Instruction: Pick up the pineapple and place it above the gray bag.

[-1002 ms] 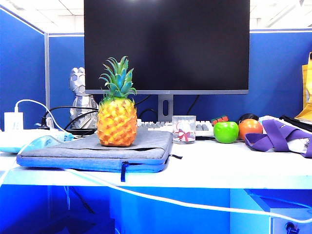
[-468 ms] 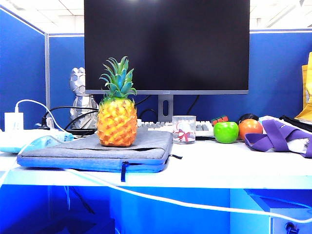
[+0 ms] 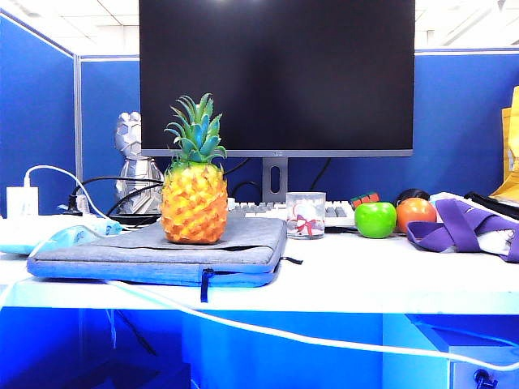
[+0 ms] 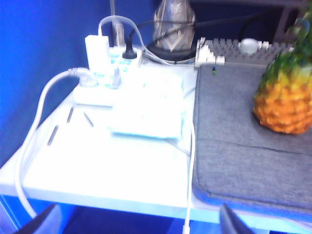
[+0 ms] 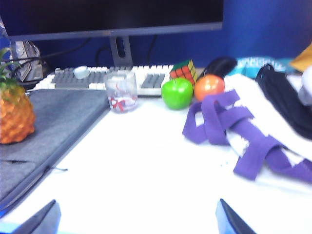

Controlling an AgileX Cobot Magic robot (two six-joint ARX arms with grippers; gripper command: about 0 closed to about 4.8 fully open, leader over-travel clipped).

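Both pincers spread, empty: left pincer (image 4: 136,222), right pincer (image 5: 138,217) | pineapple (image 3: 194,201) upright on gray bag (image 3: 162,251) | no legible writing

Orange diamond-patterned pineapple (image 3: 194,204), gray bag (image 3: 162,253).

I'm seeing matt woven cloth on the gray bag (image 3: 158,247), glossy bumpy plastic on the pineapple (image 3: 194,203), and a smooth white bench (image 3: 365,275).
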